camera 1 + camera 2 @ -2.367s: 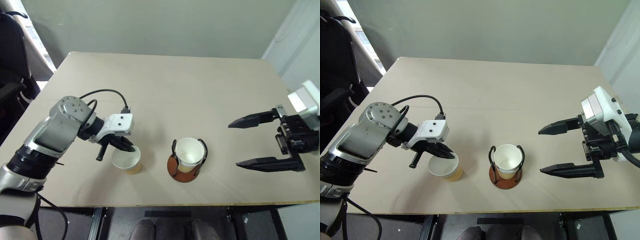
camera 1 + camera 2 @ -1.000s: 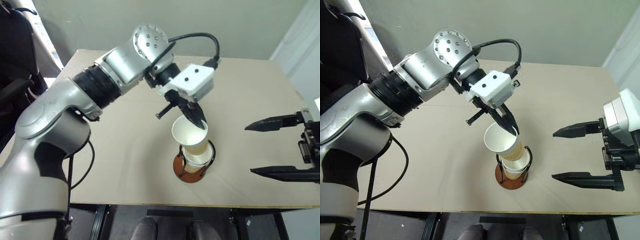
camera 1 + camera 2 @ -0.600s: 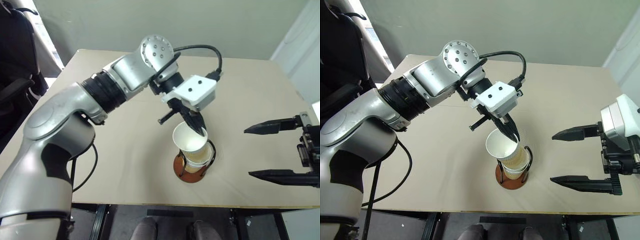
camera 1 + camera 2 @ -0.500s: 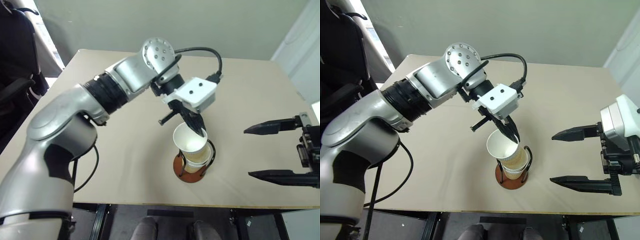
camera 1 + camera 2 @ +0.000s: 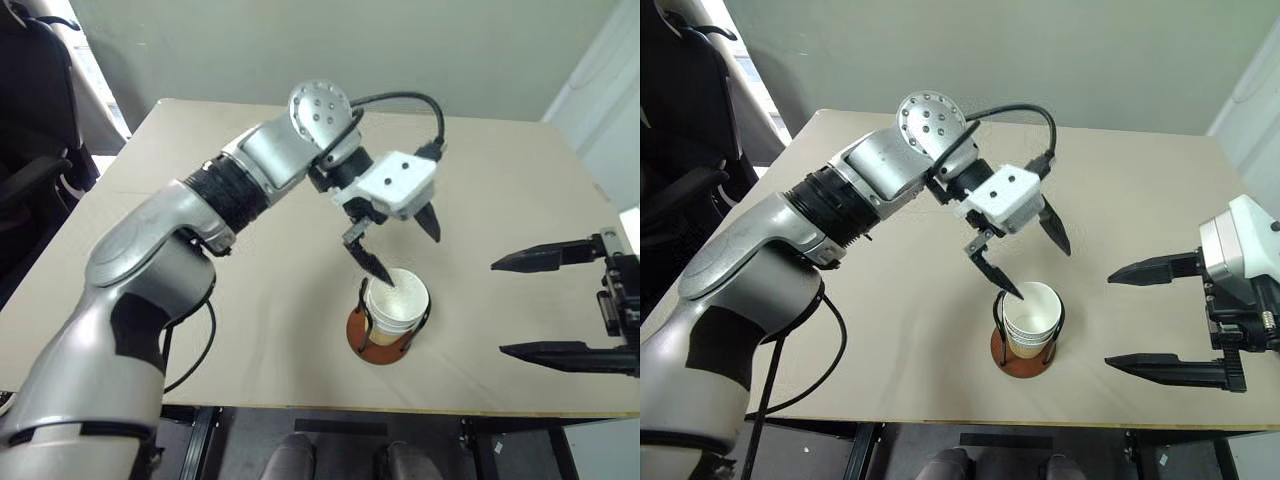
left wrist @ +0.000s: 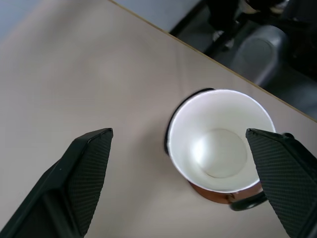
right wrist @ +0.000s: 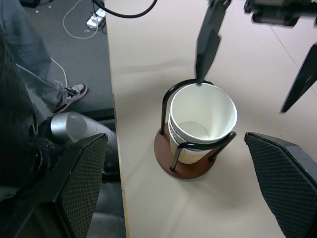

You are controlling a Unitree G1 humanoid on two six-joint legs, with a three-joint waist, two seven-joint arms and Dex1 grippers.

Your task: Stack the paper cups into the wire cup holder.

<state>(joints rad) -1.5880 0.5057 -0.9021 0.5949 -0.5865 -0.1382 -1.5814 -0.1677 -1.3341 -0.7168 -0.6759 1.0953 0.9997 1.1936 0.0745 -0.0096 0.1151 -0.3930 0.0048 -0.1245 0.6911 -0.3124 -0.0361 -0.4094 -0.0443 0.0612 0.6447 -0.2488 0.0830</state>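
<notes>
Left gripper (image 5: 1028, 261) above the wire cup holder (image 5: 1025, 352), fingers spread wide and released, holding nothing; one fingertip (image 5: 1009, 287) just at the far-left rim of the top cup, the other fingertip (image 5: 1060, 241) up and beyond the holder, apart from it. Paper cups (image 5: 1033, 318) nested upright in one stack inside the holder, white interior of the top cup facing up, tan-orange walls visible below the rolled rims; exact count of nested cups not discernible. Holder's black wire loops (image 7: 174, 148) flanking the stack on either side, reddish-brown disc base (image 7: 184, 167) flat on the beige table (image 5: 900, 290), close to the table's near edge. Right gripper (image 5: 1145, 317) to the right of the holder, well apart from it, fingers wide open and empty, pointing toward the holder. Black cable (image 5: 400, 101) arching from the left wrist, beyond the holder. Office chair (image 7: 74, 130) on the floor past the table's left edge.
</notes>
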